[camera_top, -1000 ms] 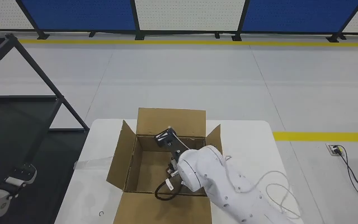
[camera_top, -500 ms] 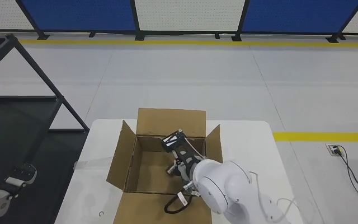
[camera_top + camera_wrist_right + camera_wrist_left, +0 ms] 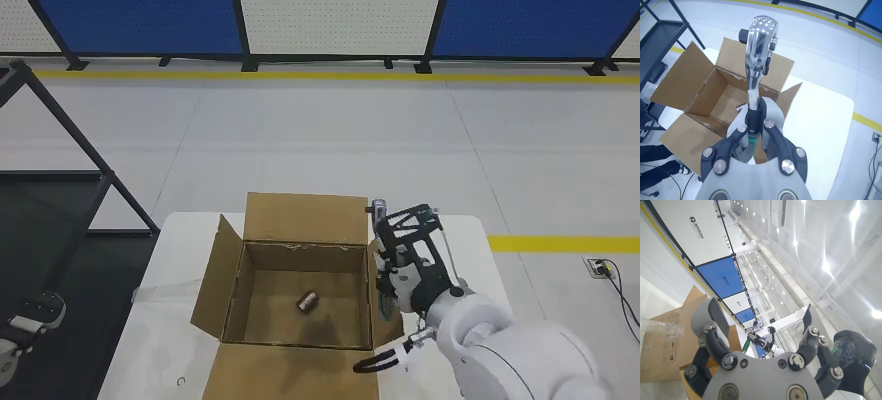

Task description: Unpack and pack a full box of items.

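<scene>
Blue and white partition panels (image 3: 140, 25) and a yellow floor line (image 3: 300, 74) close off the pale floor behind the white table (image 3: 165, 340) where I am running the two arms.

The right gripper (image 3: 756, 111) is clamped on the black collar of a ratchet wrench (image 3: 758, 56). Its green handle runs back between the fingers, and its chrome head stands straight out beyond them. From the top view I see gripper and wrench held over the right-hand flap of the open cardboard box (image 3: 683, 79), near the box's far right corner, with the wrench head raised clear of the cardboard.

Down on the box floor lies a small metal socket (image 3: 307, 300), roughly in the middle, well apart from the wrench and the gripper. All four flaps are folded outward.

The left gripper (image 3: 762, 309) points up toward the ceiling lights, its jaws spread wide with nothing between the ribbed pads (image 3: 718, 315). Beside it I can make out the outside of the box and a crumpled piece of clear plastic (image 3: 659, 328).
</scene>
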Tool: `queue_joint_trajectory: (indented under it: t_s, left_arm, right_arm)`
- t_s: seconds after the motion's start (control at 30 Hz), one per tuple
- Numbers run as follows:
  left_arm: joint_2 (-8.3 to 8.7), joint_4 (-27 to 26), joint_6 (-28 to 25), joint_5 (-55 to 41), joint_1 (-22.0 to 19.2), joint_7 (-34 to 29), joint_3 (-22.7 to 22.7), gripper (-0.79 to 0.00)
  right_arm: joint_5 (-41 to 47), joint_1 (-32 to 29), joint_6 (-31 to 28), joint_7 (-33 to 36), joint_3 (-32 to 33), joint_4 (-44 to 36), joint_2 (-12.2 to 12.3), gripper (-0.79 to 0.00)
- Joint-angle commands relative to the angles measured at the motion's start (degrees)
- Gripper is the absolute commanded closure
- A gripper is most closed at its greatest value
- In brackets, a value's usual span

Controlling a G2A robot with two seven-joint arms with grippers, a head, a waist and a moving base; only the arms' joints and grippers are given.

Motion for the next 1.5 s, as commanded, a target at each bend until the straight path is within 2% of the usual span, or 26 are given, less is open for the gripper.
queue_joint_trajectory:
  t_s: [0.0,0.13,0.23,0.53,0.7,0.83,1.0,1.47]
  left_arm:
    - [0.00,0.00,0.00,0.00,0.00,0.00,0.00,-0.785]
    - [0.00,0.00,0.00,0.00,0.00,0.00,0.00,-0.785]
    - [0.00,0.00,0.00,0.00,0.00,0.00,0.00,-0.785]
    - [0.00,0.00,0.00,0.00,0.00,0.00,0.00,-0.785]
    - [0.00,0.00,0.00,0.00,0.00,0.00,0.00,-0.785]
    - [0.00,0.00,0.00,0.00,0.00,0.00,0.00,-0.785]
    - [0.00,0.00,0.00,0.00,0.00,0.00,0.00,-0.785]
    - [0.00,0.00,0.00,0.00,0.00,0.00,0.00,-0.785]
  right_arm:
    - [-0.72,-1.77,-0.06,3.18,4.73,-2.09,0.39,0.000]
    - [0.32,-3.98,-0.83,6.69,11.70,-3.15,0.91,0.000]
    - [2.25,-6.52,-2.54,7.19,15.26,-0.58,1.32,0.000]
    - [7.75,-11.28,-7.16,7.19,19.36,18.17,2.38,0.000]
    - [9.72,-13.62,-9.08,5.89,20.92,23.73,2.84,0.000]
    - [8.87,-15.50,-9.17,4.54,20.55,26.42,3.10,0.000]
    - [4.22,-16.43,-6.37,1.97,17.72,29.29,3.14,0.000]
    - [-0.94,-12.82,-1.66,-0.57,11.22,37.18,2.69,0.000]
